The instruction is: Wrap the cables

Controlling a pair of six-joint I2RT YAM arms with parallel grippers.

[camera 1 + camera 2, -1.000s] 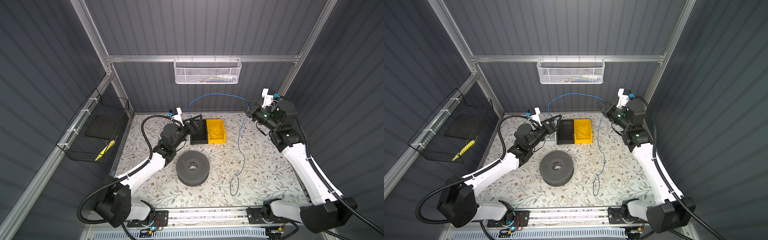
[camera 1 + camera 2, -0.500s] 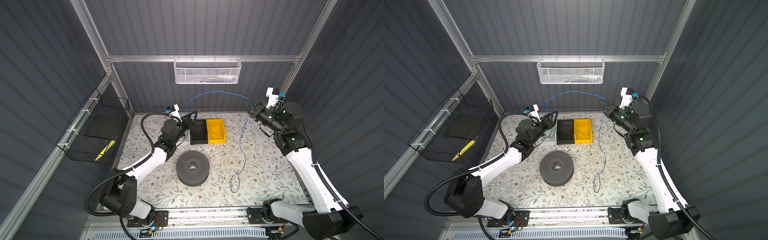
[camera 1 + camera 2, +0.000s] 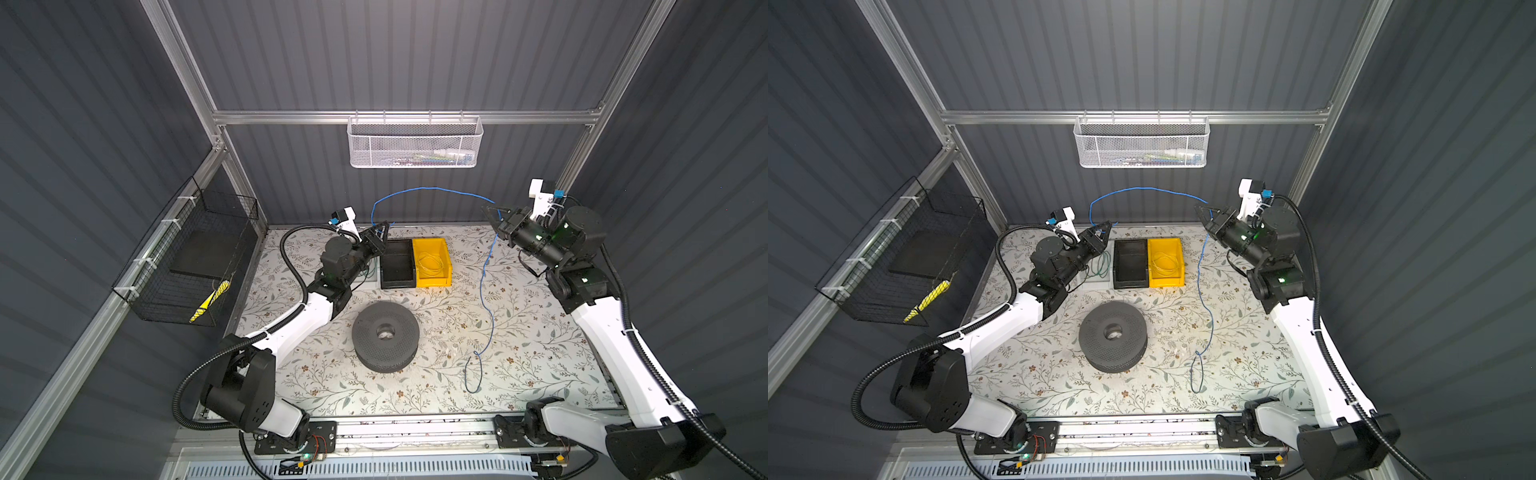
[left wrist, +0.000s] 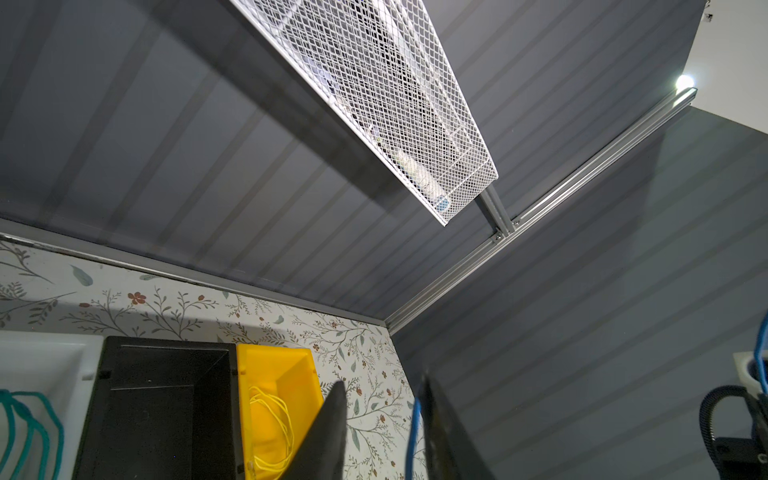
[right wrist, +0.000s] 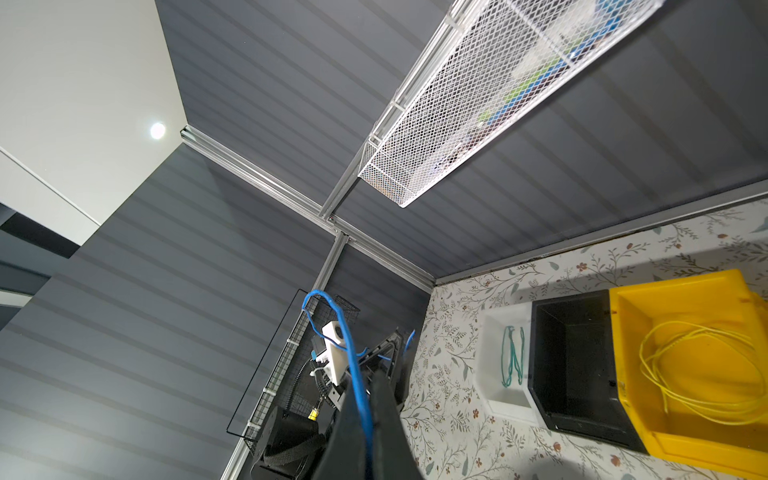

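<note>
Cables (image 3: 484, 266): your right hand (image 5: 365, 432) pinches the blue wire, left hand (image 4: 382, 428) narrowly straddles it. Beside the empty black bin (image 3: 1130, 262), yellow bin (image 3: 1166, 262) holds yellow wire.

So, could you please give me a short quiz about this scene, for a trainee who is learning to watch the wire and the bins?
1. What colour is the wire coiled inside the yellow bin?
2. True or false: the right gripper is shut on the blue wire.
3. Fill in: in both top views, the loose end of the blue wire lies on the table to the ___ of the dark spool.

Key: 1. yellow. 2. true. 3. right.
</note>
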